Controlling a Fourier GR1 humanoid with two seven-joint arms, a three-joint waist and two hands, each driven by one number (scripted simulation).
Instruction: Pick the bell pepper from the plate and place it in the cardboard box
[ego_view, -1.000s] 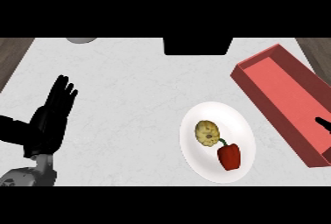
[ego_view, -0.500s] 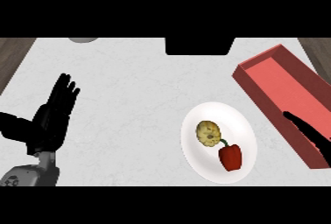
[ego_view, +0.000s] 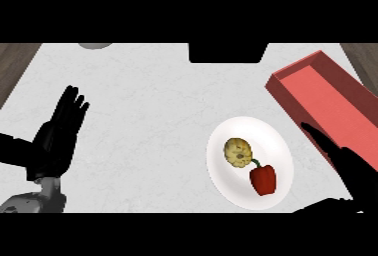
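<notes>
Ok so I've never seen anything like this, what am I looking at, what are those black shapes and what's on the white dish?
This is the view from a humanoid robot's head, looking steeply down at a pale grey kitchen counter. The black shapes are its two hands. The left hand rests open at the left, fingers up. The right hand comes in at the lower right, fingers straight, holding nothing. Between them a white oval plate carries a red bell pepper and a yellowish round vegetable. The long red open box lies at the upper right.
</notes>
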